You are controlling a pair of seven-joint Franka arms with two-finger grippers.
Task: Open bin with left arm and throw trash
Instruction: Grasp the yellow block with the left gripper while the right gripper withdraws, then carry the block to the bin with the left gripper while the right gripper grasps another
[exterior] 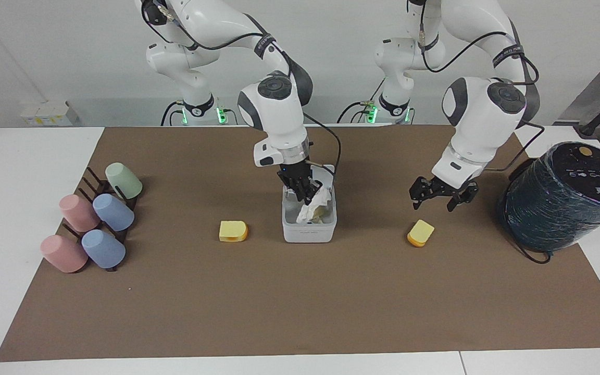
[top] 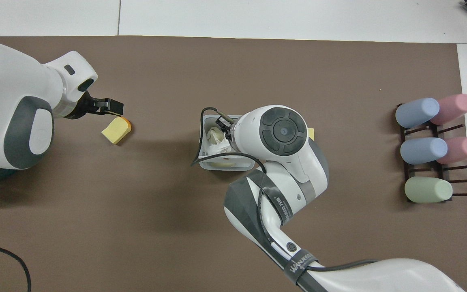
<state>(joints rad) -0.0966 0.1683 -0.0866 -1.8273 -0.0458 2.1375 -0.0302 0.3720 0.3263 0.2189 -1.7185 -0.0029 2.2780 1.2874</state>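
Dropping tissue (exterior: 314, 204) into bin (exterior: 309, 233): right claw (exterior: 306, 194) over bin, grip unclear, should release low inside. Left claw (exterior: 441, 197) spread over bread chunk (exterior: 420, 232).

In the overhead view the right arm's wrist covers much of the bin (top: 206, 161) and all but a corner of a yellow chunk (top: 311, 133) beside it. The bin's lid is partly hidden by the right gripper (exterior: 308, 195) in the facing view. Whether its fingers grip the tissue (exterior: 314, 204) cannot be told.
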